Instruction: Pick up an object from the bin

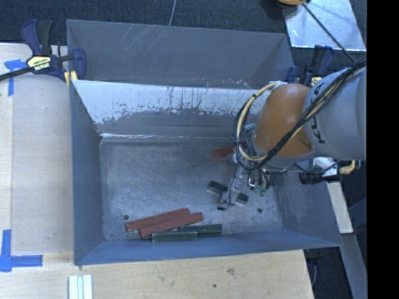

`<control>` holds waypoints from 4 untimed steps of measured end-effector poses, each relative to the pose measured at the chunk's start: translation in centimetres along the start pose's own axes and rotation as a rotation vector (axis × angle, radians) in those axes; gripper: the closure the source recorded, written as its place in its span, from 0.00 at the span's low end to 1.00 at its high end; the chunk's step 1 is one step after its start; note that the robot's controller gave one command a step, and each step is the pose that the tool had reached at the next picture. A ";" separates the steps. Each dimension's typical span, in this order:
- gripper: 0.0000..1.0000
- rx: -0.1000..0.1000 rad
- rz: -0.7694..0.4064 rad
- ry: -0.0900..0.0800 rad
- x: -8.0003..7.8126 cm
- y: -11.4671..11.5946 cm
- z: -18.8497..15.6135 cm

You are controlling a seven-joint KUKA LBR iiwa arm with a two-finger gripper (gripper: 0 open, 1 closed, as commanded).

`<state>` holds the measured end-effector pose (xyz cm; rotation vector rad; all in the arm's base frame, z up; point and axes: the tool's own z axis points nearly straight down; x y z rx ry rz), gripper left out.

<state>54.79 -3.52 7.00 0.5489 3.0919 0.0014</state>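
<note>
Red-brown sticks (163,220), two side by side with a dark green stick (187,232) against them, lie lengthwise left to right by the near wall of the bin (87,167), well apart from the gripper (232,198) and to its lower left. Right under the gripper's fingers lies a dark green stick on bare grey floor, likely the nearest pick, with a small red piece (223,152) farther up. Whether the gripper is spread or pressed together I cannot tell; it is right over the middle of the stick.
</note>
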 end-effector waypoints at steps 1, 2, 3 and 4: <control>1.00 -0.001 0.126 -0.007 -1.5 -0.1 -0.3; 1.00 -0.001 0.126 -0.007 -1.5 -0.1 -0.3; 1.00 0.000 0.125 -0.004 -1.4 -0.1 -0.6; 1.00 0.003 0.125 0.006 -1.1 -0.2 -2.5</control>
